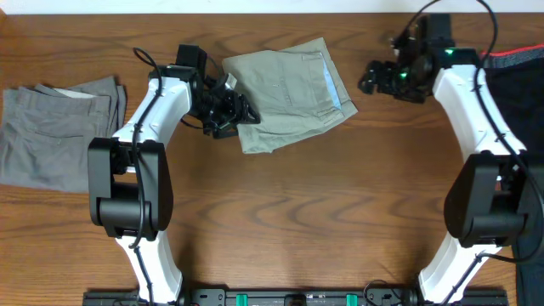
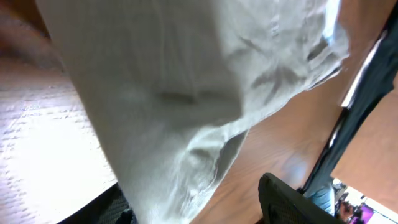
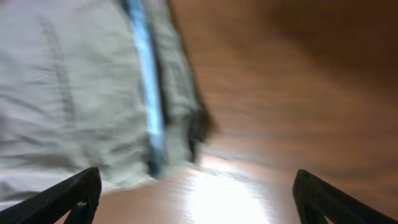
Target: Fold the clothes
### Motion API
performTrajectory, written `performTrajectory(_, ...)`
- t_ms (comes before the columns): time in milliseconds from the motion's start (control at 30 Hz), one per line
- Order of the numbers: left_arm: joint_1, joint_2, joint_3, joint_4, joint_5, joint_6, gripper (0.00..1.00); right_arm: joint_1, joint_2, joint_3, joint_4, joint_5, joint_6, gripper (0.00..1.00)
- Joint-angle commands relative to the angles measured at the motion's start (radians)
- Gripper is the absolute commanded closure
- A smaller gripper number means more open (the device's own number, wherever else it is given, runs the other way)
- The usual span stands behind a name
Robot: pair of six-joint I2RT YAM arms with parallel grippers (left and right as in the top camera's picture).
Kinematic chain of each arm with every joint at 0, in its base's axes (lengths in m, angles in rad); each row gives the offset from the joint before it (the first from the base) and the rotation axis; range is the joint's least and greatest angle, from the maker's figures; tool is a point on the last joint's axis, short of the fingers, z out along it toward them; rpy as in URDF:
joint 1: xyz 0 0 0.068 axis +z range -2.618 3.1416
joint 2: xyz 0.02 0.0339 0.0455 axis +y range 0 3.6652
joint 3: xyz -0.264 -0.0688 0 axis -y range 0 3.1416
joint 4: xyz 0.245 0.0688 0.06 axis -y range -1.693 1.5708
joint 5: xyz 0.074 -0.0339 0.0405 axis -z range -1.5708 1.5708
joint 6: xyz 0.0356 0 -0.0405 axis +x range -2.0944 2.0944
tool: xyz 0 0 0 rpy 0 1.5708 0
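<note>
The pale khaki-green shorts (image 1: 289, 98) lie folded at the back middle of the table, a light blue inner band along their right edge. They cross the middle of the left wrist view (image 2: 174, 93). They also show in the right wrist view (image 3: 74, 93). My left gripper (image 1: 228, 115) is at their left edge. Its fingers are spread, with the cloth's edge between them (image 2: 199, 208). My right gripper (image 1: 374, 78) is open and empty over bare wood just right of the shorts (image 3: 199, 199). A mid-grey pair (image 1: 51, 127) lies folded at the far left.
A dark cloth with red trim (image 1: 518, 68) lies at the right edge of the wooden table (image 1: 297, 212). The arm bases stand at the front left and front right.
</note>
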Motion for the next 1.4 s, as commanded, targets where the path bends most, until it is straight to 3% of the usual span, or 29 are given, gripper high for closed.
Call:
performTrajectory(0,0.001,-0.006,0.003,-0.018,-0.061,0.043,0.35,0.058,0.004,-0.005,0.047,-0.064,0.056,0.05)
performTrajectory(100,0.002,-0.006,0.003,-0.017,-0.112,0.043,0.29,0.111,0.012,-0.005,0.123,-0.063,0.083,0.05)
performTrajectory(200,0.002,-0.006,0.003,-0.014,-0.172,0.039,0.05,0.157,0.039,-0.005,0.195,-0.043,0.11,0.07)
performTrajectory(233,0.002,-0.006,0.003,-0.014,-0.193,0.039,0.02,0.167,0.045,-0.005,0.208,-0.033,0.124,0.08)
performTrajectory(700,0.002,-0.006,0.003,-0.017,-0.228,0.04,0.02,0.18,0.243,-0.005,0.21,-0.055,0.167,0.19)
performTrajectory(767,0.002,-0.006,0.003,-0.017,-0.228,0.04,0.02,0.18,0.245,-0.005,0.206,-0.056,0.167,0.3)
performTrajectory(1000,0.002,-0.005,0.003,-0.017,-0.228,0.04,0.02,0.179,0.245,-0.004,0.207,-0.05,0.168,0.86)
performTrajectory(1067,0.002,-0.006,0.003,-0.017,-0.228,0.04,0.02,0.177,0.243,0.003,0.203,-0.04,0.168,0.98)
performTrajectory(1367,0.002,-0.005,0.003,-0.017,-0.254,0.04,0.02,0.18,0.24,0.165,0.04,0.131,0.137,0.99)
